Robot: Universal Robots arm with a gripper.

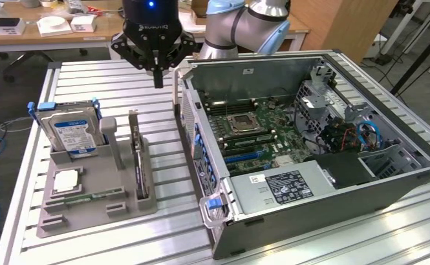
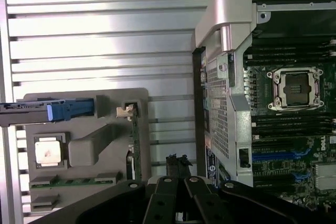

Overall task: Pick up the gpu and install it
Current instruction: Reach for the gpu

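Grey moulded holder [image 1: 82,212] on slatted aluminium surface [image 1: 333,243] carries the gpu [image 1: 135,160] upright on its edge in the slot nearest the open computer case [image 1: 259,69]; beyond it, black jaws hang closed on nothing above the surface, beside the case's far corner, apart from the gpu.

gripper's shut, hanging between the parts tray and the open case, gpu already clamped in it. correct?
One thing is wrong: the gripper is shut and hangs between the parts tray and the open case, but it holds nothing. The gpu stands on edge in its slot in the tray. The exterior view shows this.
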